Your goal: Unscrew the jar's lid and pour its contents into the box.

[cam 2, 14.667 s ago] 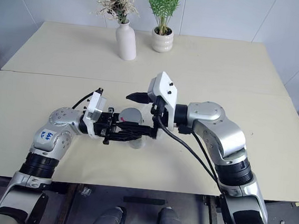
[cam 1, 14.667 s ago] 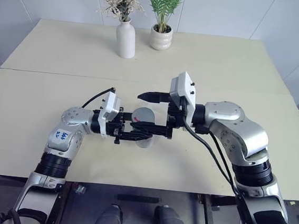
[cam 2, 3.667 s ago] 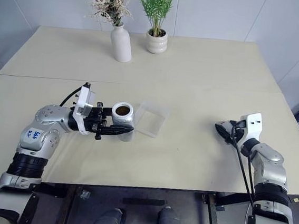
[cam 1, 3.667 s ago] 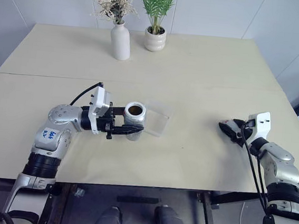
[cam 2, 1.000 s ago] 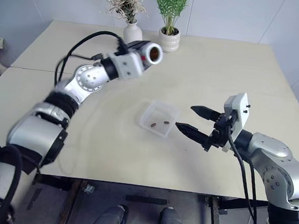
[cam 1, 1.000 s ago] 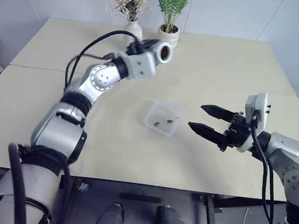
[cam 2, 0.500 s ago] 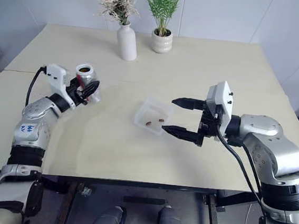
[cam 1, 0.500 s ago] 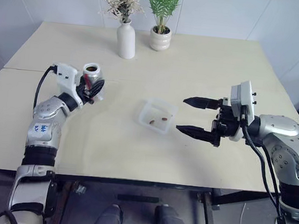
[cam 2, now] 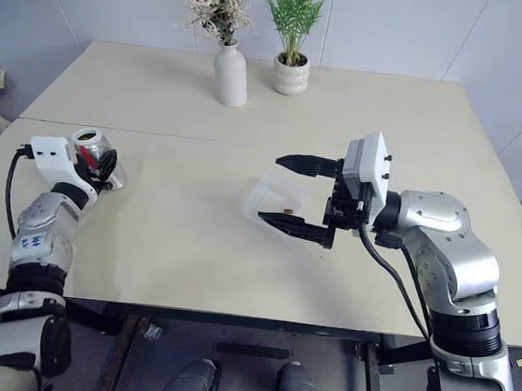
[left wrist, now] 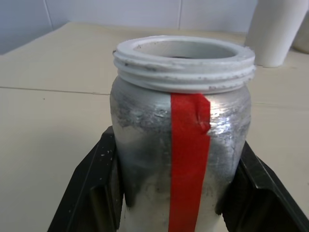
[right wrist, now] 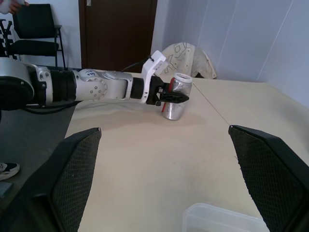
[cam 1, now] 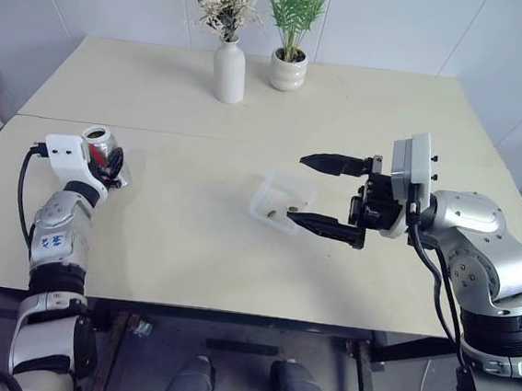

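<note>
A: What changed in the last second?

B: The left gripper (cam 1: pixel 109 164) has swung the jar (cam 1: pixel 100 146) farther out to the counter's (cam 1: pixel 191 244) left side. The jar is upright now, mouth open, no lid on it. Its base looks at or just above the counter; contact cannot be confirmed.

A: Meaning for the task?

B: 2 or 3 brown pieces (cam 1: pixel 280 212) lie in the box, so the pour reads as done. The jar is probably being set down.

A: Fingers?

B: The left fingers (left wrist: pixel 99 191) are clamped on the jar's body, 1 on each side of the red stripe. The right gripper (cam 1: pixel 327 194) has drawn in beside the box, fingers spread wide, holding nothing.

A: Arm pose?

B: The left forearm reaches forward, roughly level. The right gripper points leftward at the box, with 1 finger beyond its far edge and 1 at its near edge.
</note>
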`<state>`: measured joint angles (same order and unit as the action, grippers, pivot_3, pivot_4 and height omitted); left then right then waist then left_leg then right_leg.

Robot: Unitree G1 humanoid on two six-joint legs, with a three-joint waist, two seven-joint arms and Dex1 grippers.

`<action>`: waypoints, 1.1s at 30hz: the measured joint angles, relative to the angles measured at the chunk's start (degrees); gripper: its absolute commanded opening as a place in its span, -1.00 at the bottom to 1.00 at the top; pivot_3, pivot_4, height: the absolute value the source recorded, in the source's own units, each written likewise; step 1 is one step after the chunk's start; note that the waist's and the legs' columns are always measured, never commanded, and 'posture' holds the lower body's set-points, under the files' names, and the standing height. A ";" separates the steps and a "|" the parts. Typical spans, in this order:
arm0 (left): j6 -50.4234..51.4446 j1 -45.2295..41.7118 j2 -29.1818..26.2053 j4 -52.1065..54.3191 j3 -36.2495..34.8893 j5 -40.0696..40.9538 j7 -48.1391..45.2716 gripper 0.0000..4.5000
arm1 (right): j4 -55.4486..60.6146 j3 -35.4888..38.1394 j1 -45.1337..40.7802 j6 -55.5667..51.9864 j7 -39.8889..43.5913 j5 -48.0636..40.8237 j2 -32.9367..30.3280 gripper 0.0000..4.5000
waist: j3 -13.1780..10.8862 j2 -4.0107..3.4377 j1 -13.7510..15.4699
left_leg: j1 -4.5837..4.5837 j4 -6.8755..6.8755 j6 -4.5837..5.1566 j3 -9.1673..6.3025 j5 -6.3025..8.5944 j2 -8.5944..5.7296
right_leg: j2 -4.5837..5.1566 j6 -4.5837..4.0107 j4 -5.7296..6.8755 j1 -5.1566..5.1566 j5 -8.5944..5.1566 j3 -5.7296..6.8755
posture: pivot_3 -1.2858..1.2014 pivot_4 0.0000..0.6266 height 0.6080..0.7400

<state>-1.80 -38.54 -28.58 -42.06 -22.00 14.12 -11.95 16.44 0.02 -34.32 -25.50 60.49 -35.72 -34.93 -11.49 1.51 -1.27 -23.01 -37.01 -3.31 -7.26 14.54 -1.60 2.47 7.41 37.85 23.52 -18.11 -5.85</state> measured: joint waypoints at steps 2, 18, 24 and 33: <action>-2.14 -1.05 0.08 -2.75 0.15 -0.27 -0.18 -0.05 | 0.00 0.05 0.28 0.30 -0.11 0.32 0.01 0.98 | 0.00 0.00 -0.12 | 0.00 0.04 0.00 0.00 0.00 -0.10 | 0.01 0.00 -0.03 0.02 0.00 -0.01 | 0.03 -0.52 1.00; -5.33 0.77 0.24 -0.84 -0.32 0.98 -3.02 0.98 | 0.11 0.34 3.48 -0.78 -1.24 0.32 -0.23 1.00 | 0.00 0.00 -0.32 | -0.06 0.11 0.00 0.02 0.00 0.18 | 0.01 0.00 -0.02 0.12 0.00 -0.04 | 0.03 -0.52 1.00; -4.81 7.05 -1.90 13.31 -0.15 1.38 -5.81 0.98 | 1.21 0.49 4.46 -0.90 -1.09 0.01 -0.62 1.00 | 0.00 0.00 -0.38 | -0.06 0.17 0.00 0.04 0.00 0.25 | 0.04 0.00 -0.08 0.12 0.00 -0.07 | 0.03 -0.52 1.00; 1.40 26.57 -9.06 32.95 -3.69 2.25 -10.79 0.98 | 2.23 3.84 8.08 -2.18 -0.89 -1.37 -4.85 1.00 | 0.00 0.00 -0.31 | 0.01 0.61 -0.01 0.12 0.01 0.37 | 0.14 -0.09 -0.34 0.15 -0.01 -0.15 | 0.03 -0.52 1.00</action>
<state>-0.39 -11.97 -37.65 -9.11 -25.69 16.38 -22.74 18.67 3.86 -26.25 -27.68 59.59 -37.09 -39.78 -11.49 1.51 -1.58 -23.00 -36.40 -3.32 -7.14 14.54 -1.23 2.62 7.32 37.51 23.67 -18.12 -5.99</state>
